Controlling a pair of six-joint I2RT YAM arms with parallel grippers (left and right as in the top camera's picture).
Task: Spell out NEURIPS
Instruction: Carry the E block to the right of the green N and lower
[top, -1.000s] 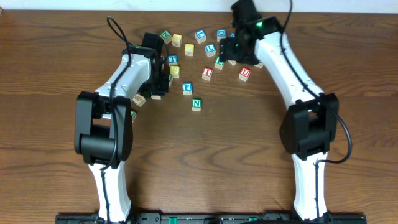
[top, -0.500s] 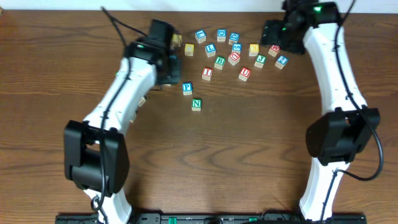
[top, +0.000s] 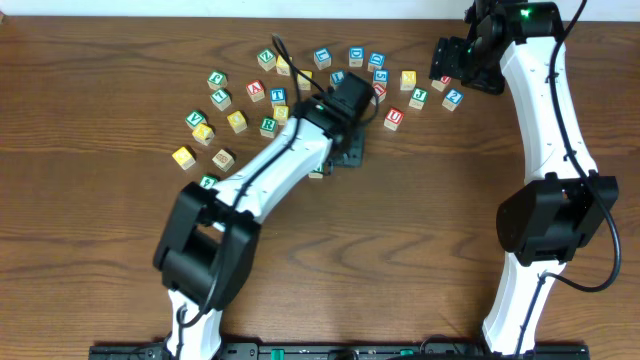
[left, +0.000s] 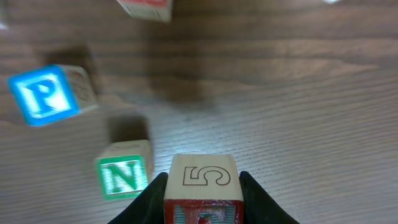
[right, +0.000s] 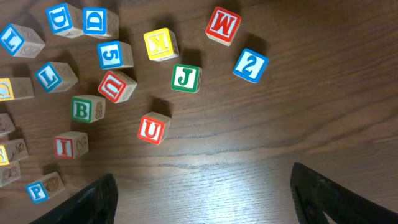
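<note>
My left gripper (left: 202, 198) is shut on a wooden block (left: 202, 176) with a 5 on its top face and a red-framed front face. It holds the block just right of the green N block (left: 123, 176). The blue P block (left: 42, 95) lies farther left. In the overhead view the left gripper (top: 347, 150) is at mid-table, and its arm covers the N and P. My right gripper (right: 205, 193) is open and empty, high over the back right (top: 455, 62). Its wrist view shows a red U block (right: 152, 129), a red I block (right: 69, 145) and the P (right: 38, 190).
Loose letter blocks are spread along the back of the table. A group lies at the left (top: 222, 100). A green B (right: 87, 109), green J (right: 186, 78), yellow K (right: 160, 45), red M (right: 222, 25) and blue 2 (right: 250, 65) lie at the right.
My left arm has swung right from the left block group to mid-table beside the N. The right arm moved to the back right corner, then stayed there.
</note>
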